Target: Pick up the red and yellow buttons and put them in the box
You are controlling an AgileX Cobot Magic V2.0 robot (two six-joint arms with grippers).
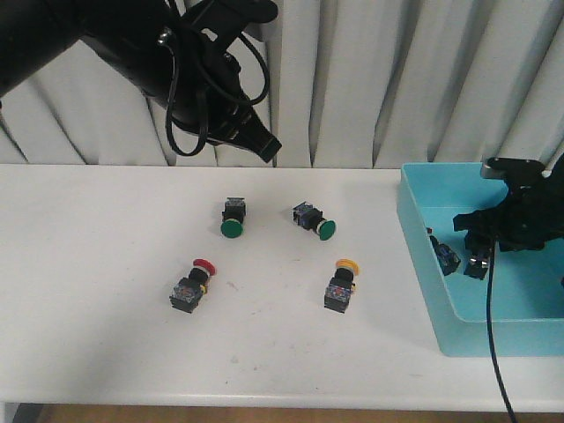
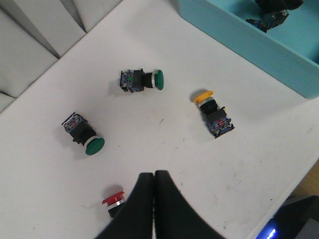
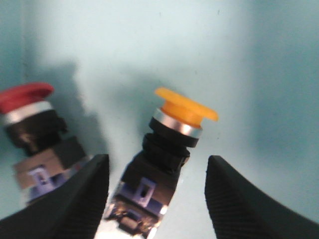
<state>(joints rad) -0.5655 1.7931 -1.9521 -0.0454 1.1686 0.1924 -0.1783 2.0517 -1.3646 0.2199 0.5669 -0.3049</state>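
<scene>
A red button (image 1: pixel 196 286) and a yellow button (image 1: pixel 342 284) lie on the white table, left and right of its middle. They also show in the left wrist view, red (image 2: pixel 113 200) and yellow (image 2: pixel 213 112). My left gripper (image 1: pixel 269 145) is shut and empty, held high over the table's back; its tips (image 2: pixel 154 173) meet. My right gripper (image 1: pixel 476 256) is open, low inside the turquoise box (image 1: pixel 423 256). In the right wrist view a second yellow button (image 3: pixel 174 144) lies on the box floor (image 3: pixel 149 45) between the open fingers (image 3: pixel 157 164), with another red button (image 3: pixel 32 124) beside it.
Two green-capped buttons (image 1: pixel 232 217) (image 1: pixel 314 220) lie on the table behind the red and yellow ones. The box stands at the table's right edge. A white curtain hangs behind the table. A black cable hangs from my right arm over the box's front wall.
</scene>
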